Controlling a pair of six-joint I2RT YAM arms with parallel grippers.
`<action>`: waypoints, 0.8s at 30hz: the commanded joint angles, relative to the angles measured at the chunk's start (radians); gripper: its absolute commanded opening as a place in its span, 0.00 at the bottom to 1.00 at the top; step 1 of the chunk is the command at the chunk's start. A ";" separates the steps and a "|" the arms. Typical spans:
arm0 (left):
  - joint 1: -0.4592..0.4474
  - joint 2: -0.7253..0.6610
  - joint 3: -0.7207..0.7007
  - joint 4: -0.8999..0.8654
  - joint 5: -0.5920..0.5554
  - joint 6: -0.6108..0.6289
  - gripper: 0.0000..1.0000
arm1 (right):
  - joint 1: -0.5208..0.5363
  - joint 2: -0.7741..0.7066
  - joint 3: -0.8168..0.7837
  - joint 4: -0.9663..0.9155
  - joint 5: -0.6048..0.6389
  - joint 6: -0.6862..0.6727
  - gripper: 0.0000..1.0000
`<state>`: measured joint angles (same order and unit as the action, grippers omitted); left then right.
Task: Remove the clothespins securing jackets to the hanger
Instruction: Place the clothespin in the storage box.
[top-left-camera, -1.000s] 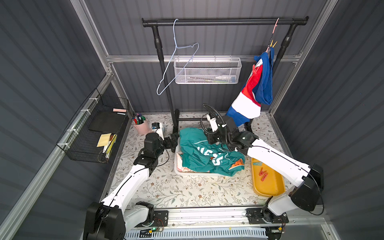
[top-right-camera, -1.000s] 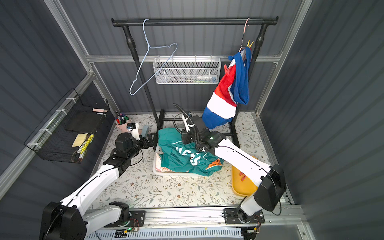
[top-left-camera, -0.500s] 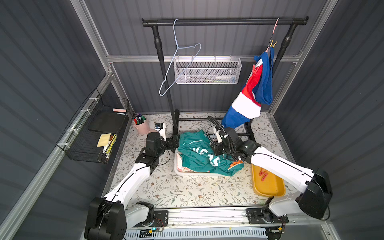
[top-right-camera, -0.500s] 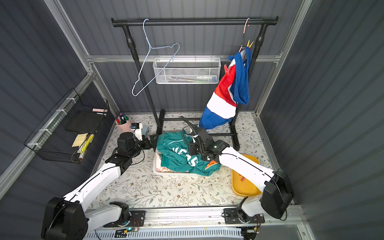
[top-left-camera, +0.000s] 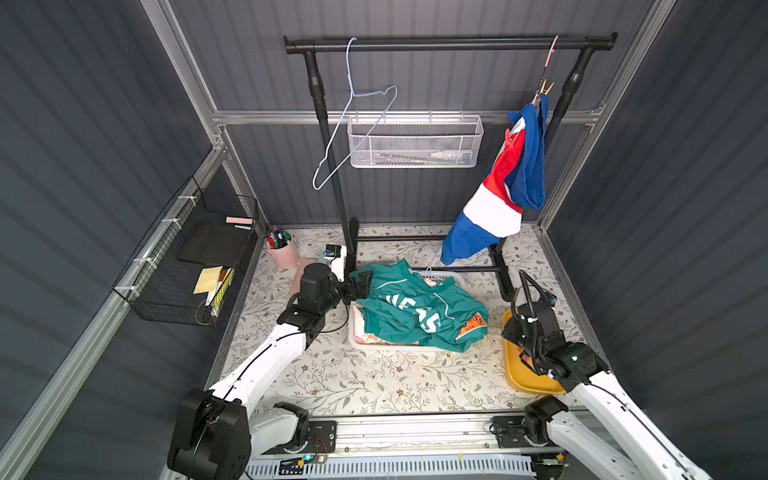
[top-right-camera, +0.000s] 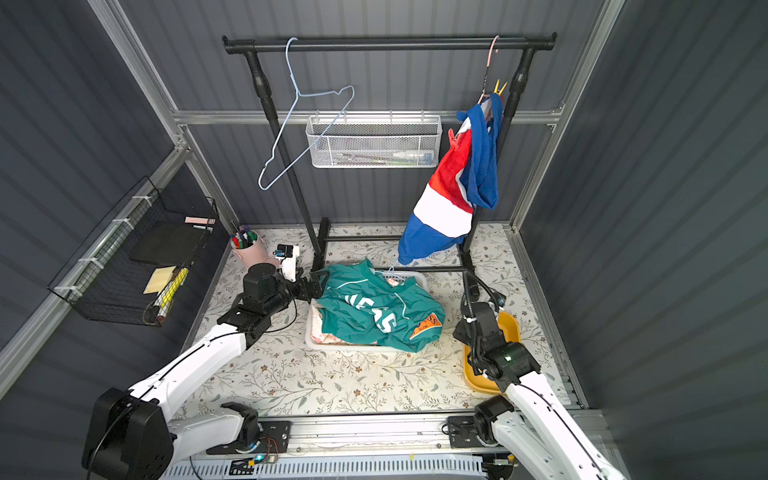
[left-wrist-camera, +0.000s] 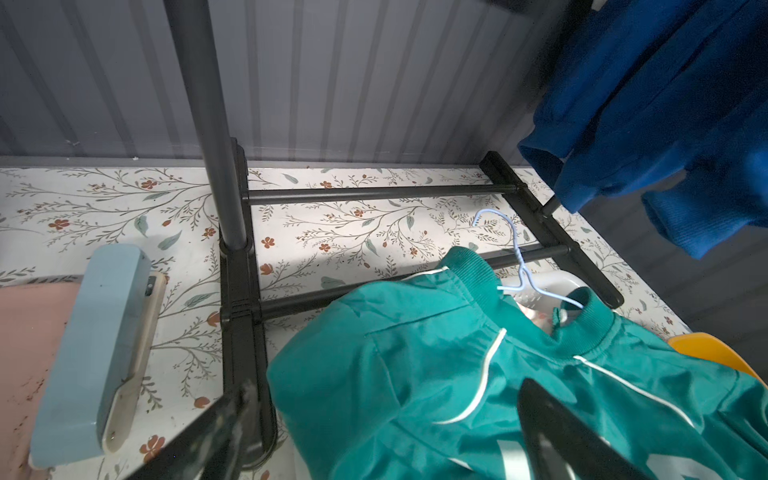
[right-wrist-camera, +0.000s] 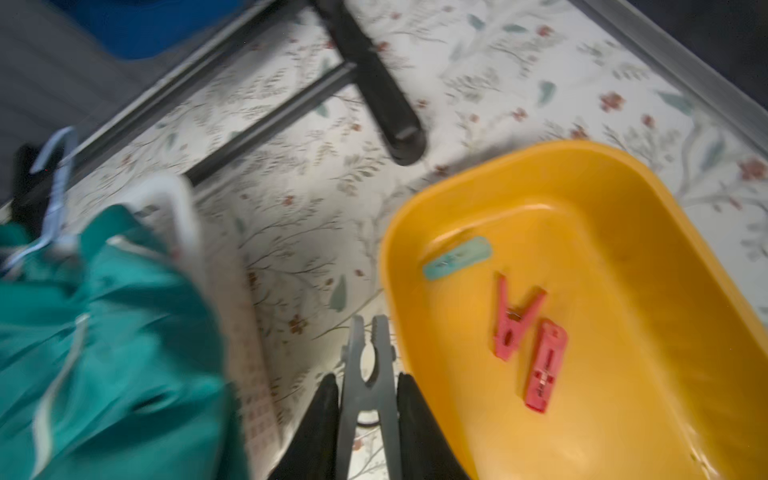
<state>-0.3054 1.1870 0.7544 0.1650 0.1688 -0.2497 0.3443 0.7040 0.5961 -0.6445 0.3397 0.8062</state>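
My right gripper is shut on a grey clothespin, just beside the rim of the yellow tray. Two red clothespins and a pale teal one lie in the tray. The teal jacket, with a blue hanger in its collar, lies on a cream-and-pink jacket in a white basket. My left gripper is open at the teal jacket's shoulder. The red-white-blue jacket hangs from the rail, with a yellow clothespin and a red clothespin on it.
An empty blue wire hanger hangs on the black rack's rail. The rack's foot bars lie on the floral table behind the basket. A white mesh wall basket, a black wire basket, a pink pen cup and a pale blue device are nearby.
My right arm has swung from over the teal jacket rightward and down to the yellow tray. The left gripper has edged closer to the jacket. The empty hanger has swung a little.
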 joint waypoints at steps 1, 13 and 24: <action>-0.004 -0.027 0.030 0.008 0.015 0.024 0.99 | -0.107 0.010 -0.069 0.000 -0.011 0.144 0.26; -0.015 -0.055 0.023 0.007 0.010 0.025 0.99 | -0.299 0.128 -0.096 0.153 -0.221 0.041 0.79; -0.036 0.019 0.059 0.010 0.035 0.044 0.99 | 0.081 0.281 0.379 0.031 -0.099 -0.102 0.79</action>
<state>-0.3336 1.1927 0.7719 0.1684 0.1921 -0.2333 0.3656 0.9596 0.9115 -0.5694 0.2001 0.7467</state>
